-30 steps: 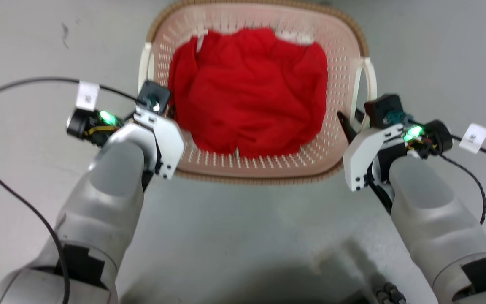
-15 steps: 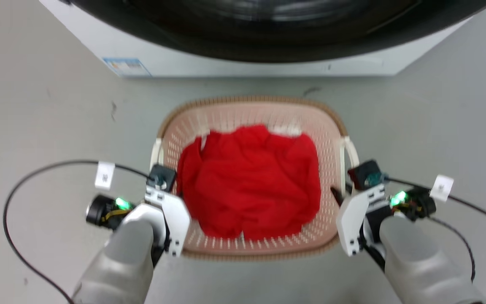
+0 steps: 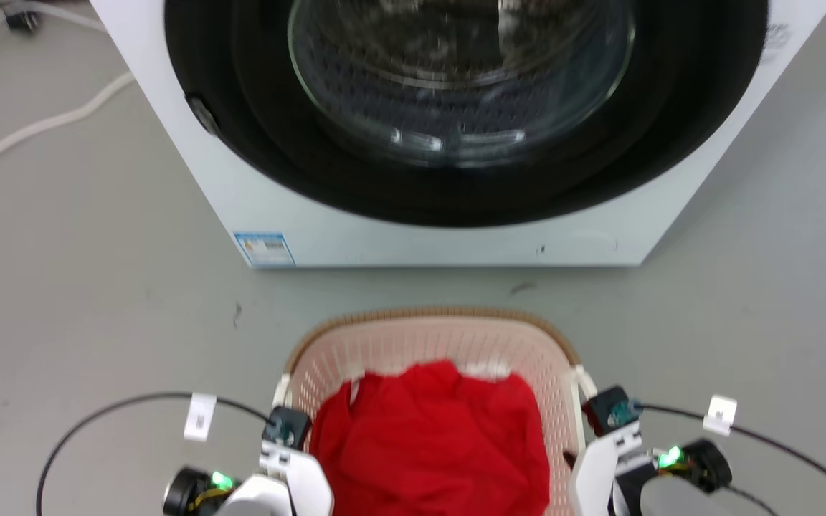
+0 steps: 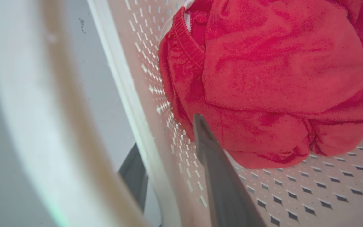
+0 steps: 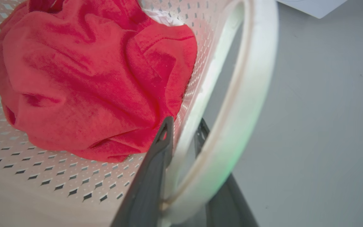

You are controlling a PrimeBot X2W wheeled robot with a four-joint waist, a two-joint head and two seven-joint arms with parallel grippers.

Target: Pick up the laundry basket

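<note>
my left claw (image 4: 165, 132) + right claw (image 5: 184, 121): each pinched on a side wall of the laundry basket (image 3: 427, 337), finger in, finger out | basket: just in front of the washing machine (image 3: 456, 247) | guessing light, flexy plastic, so lift level

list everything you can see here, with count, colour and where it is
laundry basket: 1, cream-pink with brown rim, in front of the washing machine
handles: 2, white, one on each side of the basket
red clothing: 1 heap, red, inside the basket
white cloth: 1 scrap showing, white, behind the red heap
washing machine: 1, white with dark round door, beyond the basket
label: 1, blue and white, lower left of the washer's front
hoses: 2 or more, white, on the floor at the left
floor: grey, all around
cables: 2, black with white tags, one by each wrist
left gripper: 1, dark fingers astride the basket's left wall
right gripper: 1, dark fingers astride the right wall
</note>
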